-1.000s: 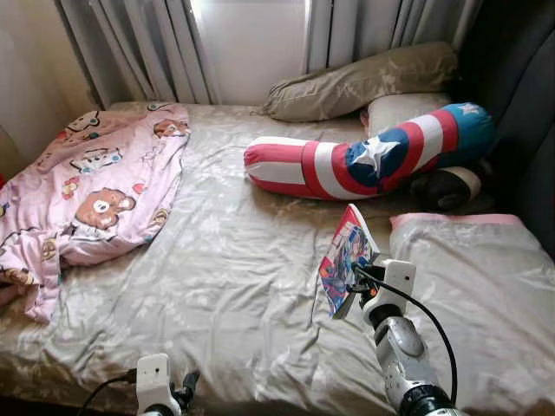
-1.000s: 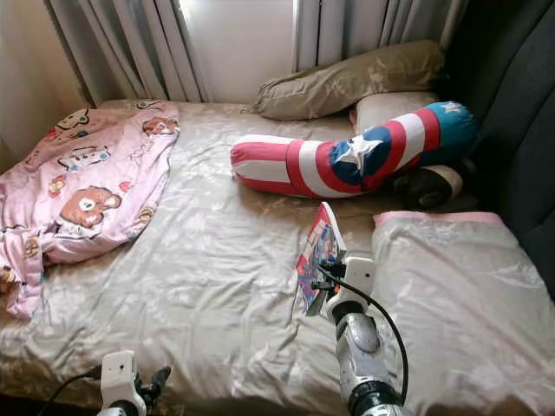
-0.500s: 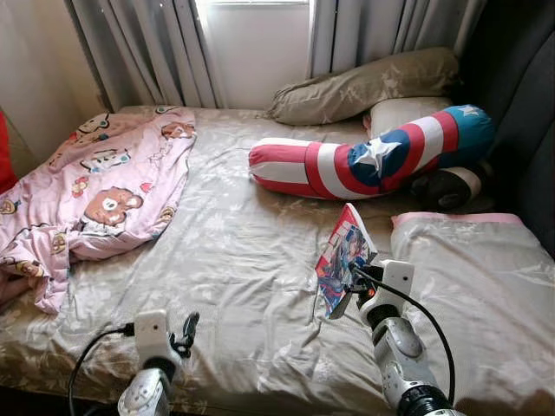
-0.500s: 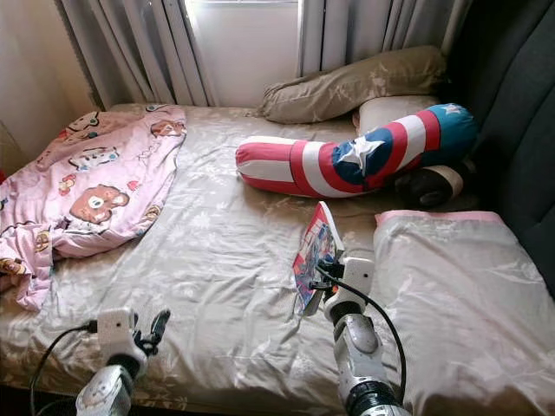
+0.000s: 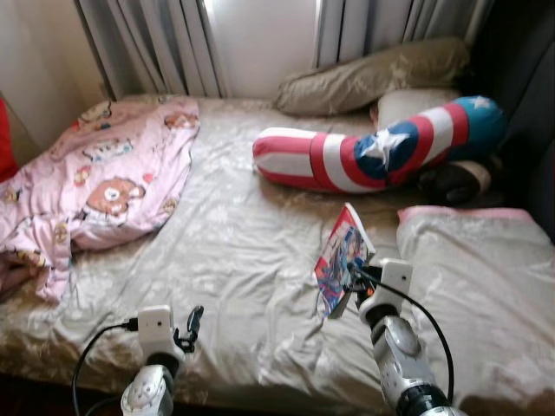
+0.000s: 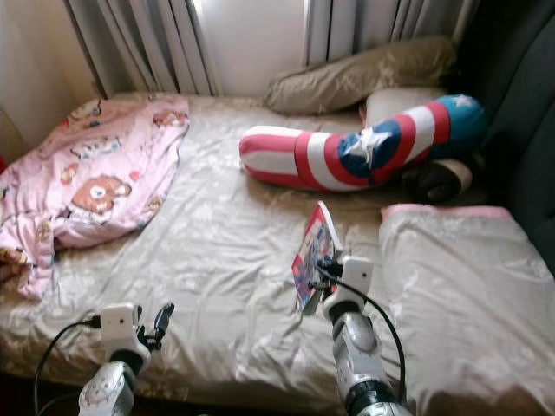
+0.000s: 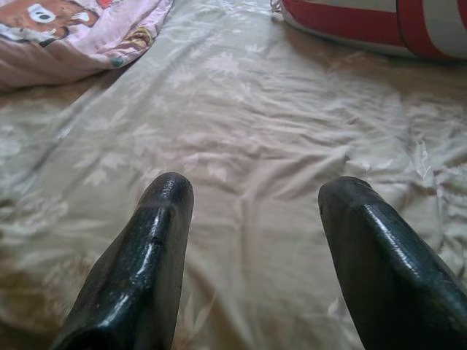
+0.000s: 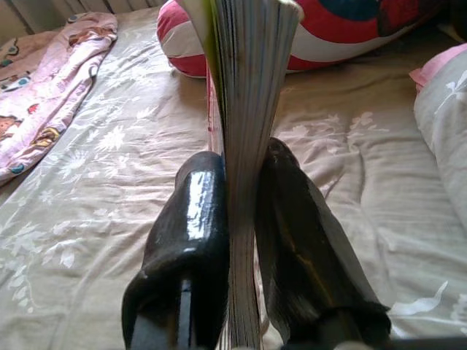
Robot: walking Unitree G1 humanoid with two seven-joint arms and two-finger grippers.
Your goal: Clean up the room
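Right claw (image 8: 244, 219) pinching comic book (image 5: 343, 269) – cover blurred, bed (image 5: 243, 251)

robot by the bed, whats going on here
The robot stands at a bed tidying up. Its right gripper is shut on a comic book, holding it upright on edge above the sheet, near a beige pillow. The left gripper is open and holds nothing, low over the near side of the bed. A pink blanket lies crumpled on the left, and a striped star bolster lies across the far side.
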